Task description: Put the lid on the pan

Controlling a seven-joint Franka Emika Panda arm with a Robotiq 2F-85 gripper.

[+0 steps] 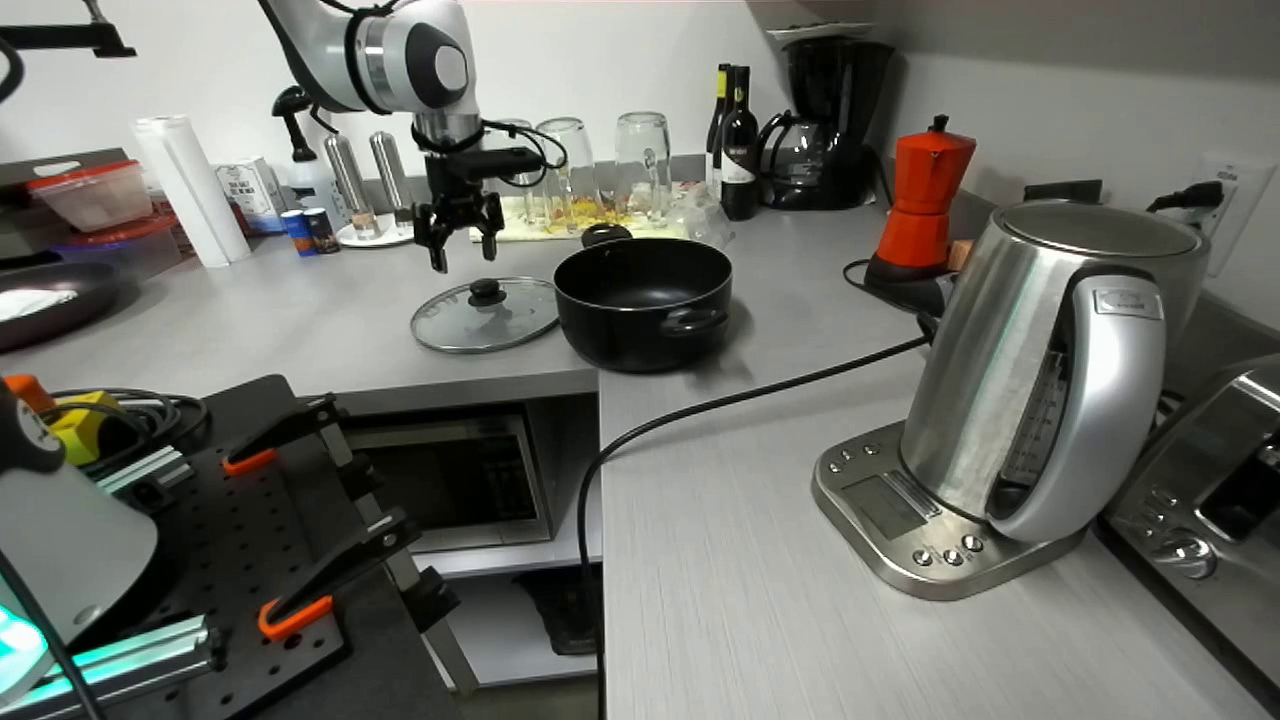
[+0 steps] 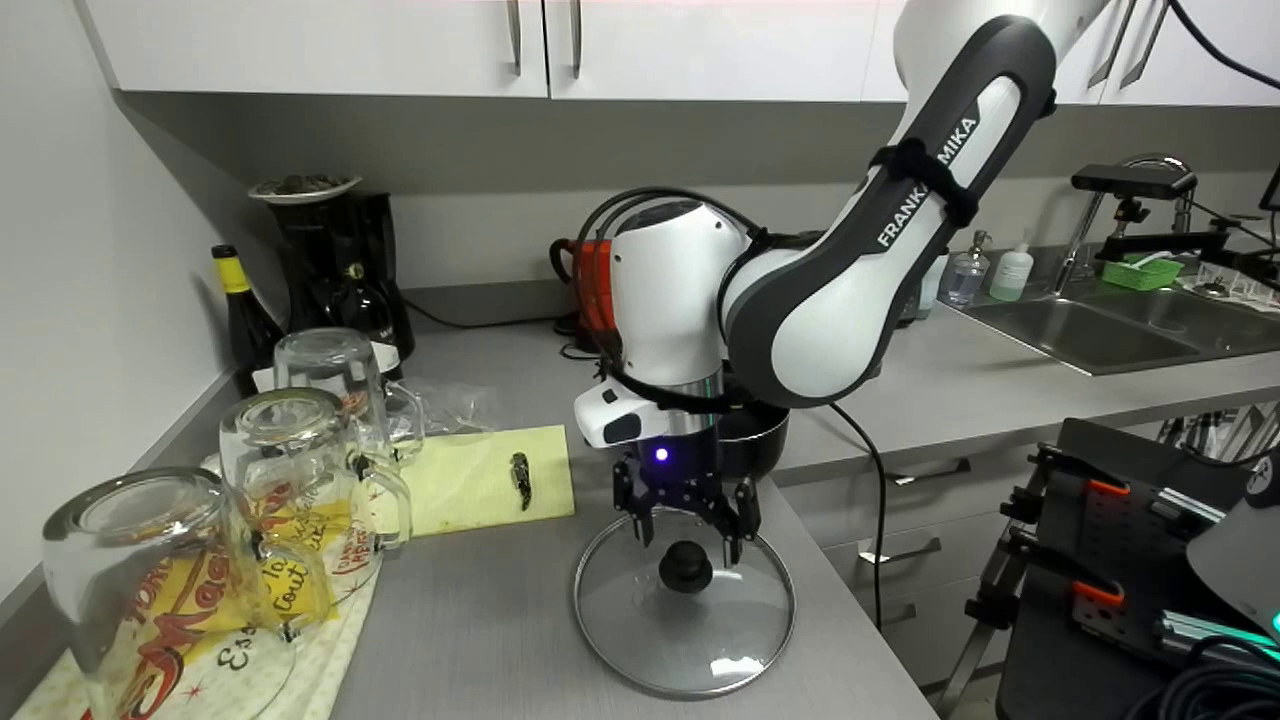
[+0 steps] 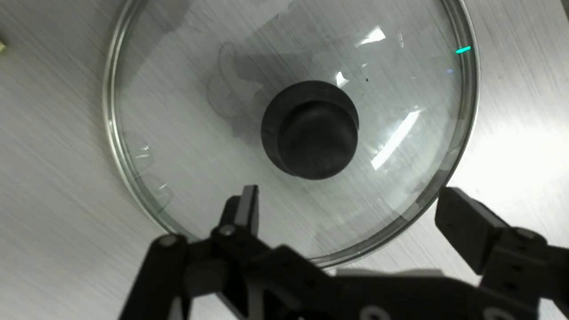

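On grey bench (image 1: 720,530) beside white wall (image 1: 620,60): steel kettle (image 1: 970,380) near right, red moka pot (image 1: 924,190) behind, glass mugs (image 1: 643,155) far side. Glass lid (image 1: 490,320) flat just beside black pan (image 1: 630,325); fingers (image 3: 466,229) above lid spread wide, empty. Arm (image 2: 850,290) hides most of pan in an exterior view; steel appliance (image 1: 1240,610) cut off.

black knob (image 3: 318,140) on clear lid (image 2: 640,640), black pan (image 1: 640,328), black pincer (image 1: 464,258), orange-red moka pot (image 1: 922,190), streaked grey counter (image 1: 700,530)
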